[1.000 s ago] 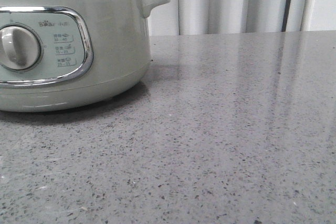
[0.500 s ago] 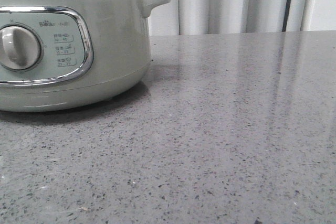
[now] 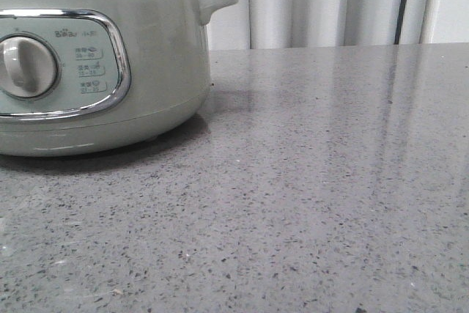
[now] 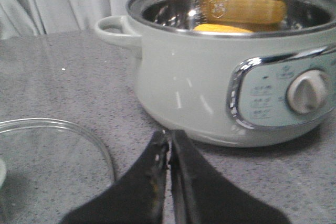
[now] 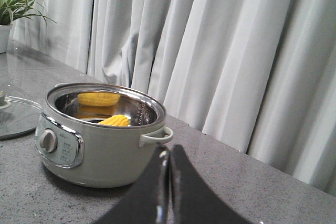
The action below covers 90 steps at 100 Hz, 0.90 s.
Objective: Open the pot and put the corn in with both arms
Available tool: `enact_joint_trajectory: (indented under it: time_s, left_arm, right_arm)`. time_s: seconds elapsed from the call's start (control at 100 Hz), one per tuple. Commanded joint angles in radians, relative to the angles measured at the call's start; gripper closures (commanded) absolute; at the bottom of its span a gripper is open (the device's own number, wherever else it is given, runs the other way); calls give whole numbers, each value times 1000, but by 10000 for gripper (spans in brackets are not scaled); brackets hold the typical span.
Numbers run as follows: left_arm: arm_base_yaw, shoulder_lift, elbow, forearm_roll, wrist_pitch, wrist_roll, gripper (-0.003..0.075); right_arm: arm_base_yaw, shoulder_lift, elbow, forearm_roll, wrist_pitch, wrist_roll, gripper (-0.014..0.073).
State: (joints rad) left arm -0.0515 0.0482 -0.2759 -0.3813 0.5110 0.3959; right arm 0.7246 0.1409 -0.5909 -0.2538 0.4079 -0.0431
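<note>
You see the pot [image 5: 97, 137] open on the table [image 3: 330, 181], the corn [image 5: 114, 120] lying inside it; the glass lid [image 4: 50, 161] lies flat beside the pot. Your left gripper [image 4: 169, 145] and right gripper [image 5: 165, 161] hang near the pot, fingers pressed together, holding nothing.

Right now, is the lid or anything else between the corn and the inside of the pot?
No. The corn already lies inside the open pot. The glass lid rests on the counter beside it.

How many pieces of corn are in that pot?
1 corn lies in the open pot, well below the rim. The second yellow shape on the steel wall looks like its reflection. More could be hidden below.
</note>
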Motion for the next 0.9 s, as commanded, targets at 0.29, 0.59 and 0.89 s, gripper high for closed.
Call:
enact_joint_trajectory:
  time_s: [0.29, 0.59, 0.89]
  left_arm:
    - [-17, -82, 255, 225, -344, -219, 741]
    - [-17, -82, 298, 237, -244, -219, 741]
    - [-17, -82, 298, 237, -245, -219, 741]
  right_arm:
    - [-1, 14, -21, -16, -85, -4, 643]
    - [-1, 14, -21, -16, -85, -4, 643]
    - [-1, 14, -21, -16, -85, -4, 644]
